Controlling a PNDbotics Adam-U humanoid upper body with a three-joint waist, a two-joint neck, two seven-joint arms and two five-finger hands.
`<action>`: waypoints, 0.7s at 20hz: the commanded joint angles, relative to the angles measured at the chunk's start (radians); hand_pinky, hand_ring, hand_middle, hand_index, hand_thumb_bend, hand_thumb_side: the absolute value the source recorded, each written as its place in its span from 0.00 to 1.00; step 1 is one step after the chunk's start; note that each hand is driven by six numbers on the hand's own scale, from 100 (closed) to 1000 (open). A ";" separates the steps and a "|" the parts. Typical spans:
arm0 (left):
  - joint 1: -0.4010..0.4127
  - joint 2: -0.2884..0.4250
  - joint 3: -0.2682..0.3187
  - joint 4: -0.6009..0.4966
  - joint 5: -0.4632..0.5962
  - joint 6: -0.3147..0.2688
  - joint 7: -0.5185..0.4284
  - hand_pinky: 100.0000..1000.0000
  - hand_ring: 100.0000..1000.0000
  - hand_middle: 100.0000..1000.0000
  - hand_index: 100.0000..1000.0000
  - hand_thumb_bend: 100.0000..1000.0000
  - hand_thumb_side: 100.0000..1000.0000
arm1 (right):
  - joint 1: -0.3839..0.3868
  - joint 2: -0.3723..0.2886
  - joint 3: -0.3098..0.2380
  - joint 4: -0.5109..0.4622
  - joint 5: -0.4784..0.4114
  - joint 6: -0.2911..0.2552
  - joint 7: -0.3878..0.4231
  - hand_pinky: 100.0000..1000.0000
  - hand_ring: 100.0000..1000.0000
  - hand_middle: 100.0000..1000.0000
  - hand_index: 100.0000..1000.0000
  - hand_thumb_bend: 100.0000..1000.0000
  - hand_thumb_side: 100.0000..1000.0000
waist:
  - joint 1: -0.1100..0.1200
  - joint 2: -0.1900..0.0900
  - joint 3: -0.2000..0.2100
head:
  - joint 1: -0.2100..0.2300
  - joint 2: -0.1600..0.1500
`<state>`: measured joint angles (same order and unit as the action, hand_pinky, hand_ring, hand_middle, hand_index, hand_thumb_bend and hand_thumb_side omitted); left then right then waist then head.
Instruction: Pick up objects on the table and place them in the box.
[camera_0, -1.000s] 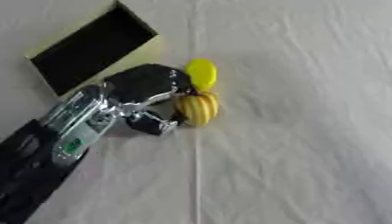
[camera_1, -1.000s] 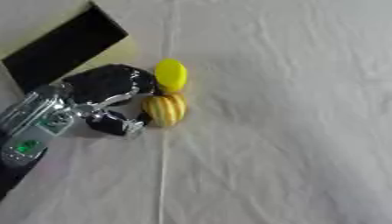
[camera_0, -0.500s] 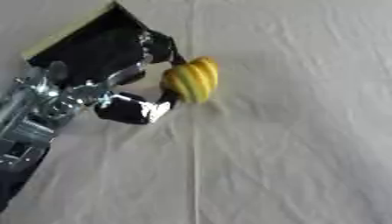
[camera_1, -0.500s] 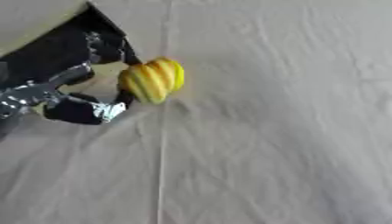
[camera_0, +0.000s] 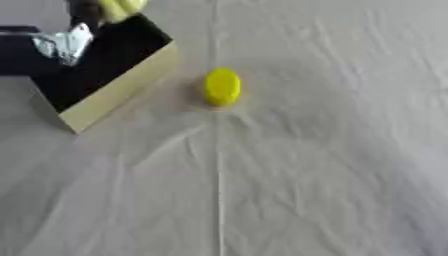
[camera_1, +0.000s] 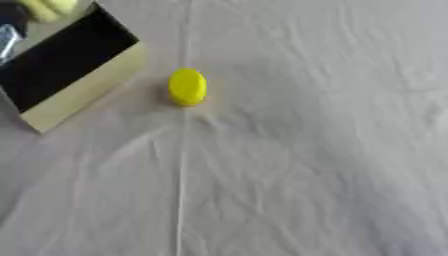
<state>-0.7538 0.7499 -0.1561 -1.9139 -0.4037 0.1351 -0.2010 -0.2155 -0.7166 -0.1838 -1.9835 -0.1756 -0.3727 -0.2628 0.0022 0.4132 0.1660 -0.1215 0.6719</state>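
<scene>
Spread across the whole table (camera_0: 315, 175): a pale grey-white cloth, creased, with one long straight fold line running from the far edge toward the near edge, just beside the yellow object. Soft wrinkles fanning out from that fold toward the lower left. Nothing of the room beyond the cloth in view.

Near the upper left: an open box (camera_0: 122, 85), black inside, with a tan cardboard wall on its near side, set askew to the table's edges. Resting on the cloth, apart from the yellow object.

Lying on the cloth to the right of the box: a yellow object (camera_0: 221, 86), smooth, round, plain bright yellow, disc-shaped like a bottle cap. Touching or almost on the fold line. Untouched by any hand.

At the top left corner, above the far end of the box: the left robot hand (camera_0: 66, 42), blurred, black with a silver patch, coming in from the left edge. Just above it, a yellowish rounded object (camera_0: 120, 7), cut off by the top edge, seemingly carried over the box. Blurred, but the hand is holding it. Stripes or other marks on that object not discernible.

Right robot hand not visible in either view.
</scene>
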 joint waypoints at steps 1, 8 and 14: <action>0.001 0.067 0.040 0.062 -0.003 -0.012 0.036 0.69 0.67 0.55 0.61 0.00 0.18 | -0.002 -0.019 -0.013 -0.016 0.008 -0.001 -0.006 0.92 0.81 0.65 0.78 0.00 0.58 | -0.002 -0.017 -0.001 | 0.000 -0.015; 0.001 0.064 0.029 0.240 -0.025 -0.119 0.054 0.69 0.68 0.56 0.62 0.00 0.18 | -0.003 -0.011 -0.014 -0.016 0.006 -0.001 -0.007 0.92 0.81 0.65 0.78 0.00 0.58 | -0.006 -0.015 -0.009 | 0.027 -0.021; -0.013 0.043 0.011 0.334 -0.058 -0.191 0.052 0.69 0.68 0.56 0.62 0.00 0.15 | -0.005 -0.006 -0.017 -0.016 0.004 -0.001 -0.012 0.92 0.81 0.65 0.78 0.00 0.58 | -0.010 -0.014 -0.013 | 0.036 -0.029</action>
<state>-0.7496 0.7752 -0.1502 -1.5890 -0.4506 -0.0402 -0.1498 -0.2114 -0.7066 -0.1860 -1.9835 -0.1713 -0.3738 -0.2700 -0.0087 0.4183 0.1539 -0.0889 0.6571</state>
